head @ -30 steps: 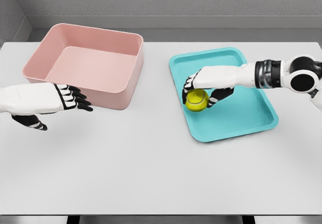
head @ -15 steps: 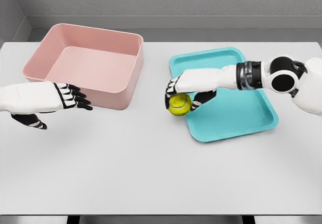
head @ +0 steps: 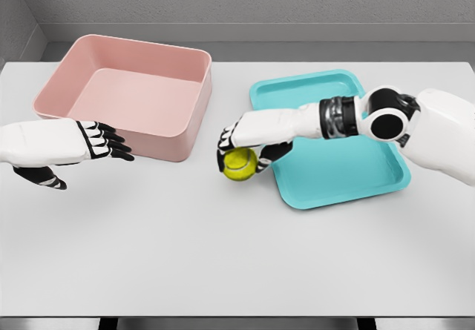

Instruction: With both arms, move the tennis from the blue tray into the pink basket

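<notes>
White table [head: 237,256] is seen bare in the near part. Left hand [head: 70,146] is held low at the left edge, just in front of the basket's near wall, fingers [head: 111,141] stretched out flat toward the right, nothing gripped. Ball [head: 239,164], yellow-green, is gripped from above by the right hand [head: 249,139], fingers curled round its top and sides; it is placed over bare table in the gap between basket and tray, just off the tray's left rim. Whether the ball touches the table cannot be told. Tray [head: 349,174], blue, is crossed by the right forearm. Basket [head: 130,96], pink, sits far left. Nothing stands in the gap between ball and basket. No writing or labels can be read.
</notes>
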### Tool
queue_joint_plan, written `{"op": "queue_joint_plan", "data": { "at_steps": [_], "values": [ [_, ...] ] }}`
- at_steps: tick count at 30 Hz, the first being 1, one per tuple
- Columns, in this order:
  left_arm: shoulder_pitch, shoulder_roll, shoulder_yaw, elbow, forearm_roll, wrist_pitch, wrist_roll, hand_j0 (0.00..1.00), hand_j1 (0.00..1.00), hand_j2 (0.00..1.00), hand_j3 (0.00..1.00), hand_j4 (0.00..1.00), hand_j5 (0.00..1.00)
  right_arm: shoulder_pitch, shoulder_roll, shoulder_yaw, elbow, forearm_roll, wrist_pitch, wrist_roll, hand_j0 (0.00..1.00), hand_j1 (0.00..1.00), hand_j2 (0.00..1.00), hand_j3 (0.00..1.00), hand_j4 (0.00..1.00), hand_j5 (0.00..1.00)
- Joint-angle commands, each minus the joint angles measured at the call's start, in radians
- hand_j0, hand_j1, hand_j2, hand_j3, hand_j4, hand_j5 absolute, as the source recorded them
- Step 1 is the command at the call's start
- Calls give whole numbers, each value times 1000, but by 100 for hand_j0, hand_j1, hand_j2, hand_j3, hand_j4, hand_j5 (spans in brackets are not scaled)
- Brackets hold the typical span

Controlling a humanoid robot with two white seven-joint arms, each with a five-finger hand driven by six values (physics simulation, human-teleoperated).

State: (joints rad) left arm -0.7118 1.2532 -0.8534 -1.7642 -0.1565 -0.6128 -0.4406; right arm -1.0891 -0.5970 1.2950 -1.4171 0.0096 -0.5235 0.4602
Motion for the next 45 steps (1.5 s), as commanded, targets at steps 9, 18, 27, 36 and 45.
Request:
{"op": "queue_joint_plan", "data": {
  "at_steps": [9,18,27,36,45],
  "values": [
    [-9,9,2,0,20,2,0,100,100,100,100,100,100,5,68,30,3,-7,4,0,56,56,56,56,56,56],
    [-2,9,-1,0,28,2,0,100,100,100,100,100,100,12,103,59,10,-6,14,-2,56,56,56,56,56,56],
    [-8,103,2,0,172,2,0,100,100,100,100,100,100,15,137,90,52,-6,19,-3,56,56,56,56,56,56],
    [2,121,22,-1,132,2,-1,100,100,100,100,100,100,18,143,95,58,-6,22,-3,57,57,57,57,57,57],
    [-6,-21,23,-3,133,2,0,100,100,100,100,100,100,18,143,95,55,-6,77,-8,100,100,100,100,100,100]
  ]
}}
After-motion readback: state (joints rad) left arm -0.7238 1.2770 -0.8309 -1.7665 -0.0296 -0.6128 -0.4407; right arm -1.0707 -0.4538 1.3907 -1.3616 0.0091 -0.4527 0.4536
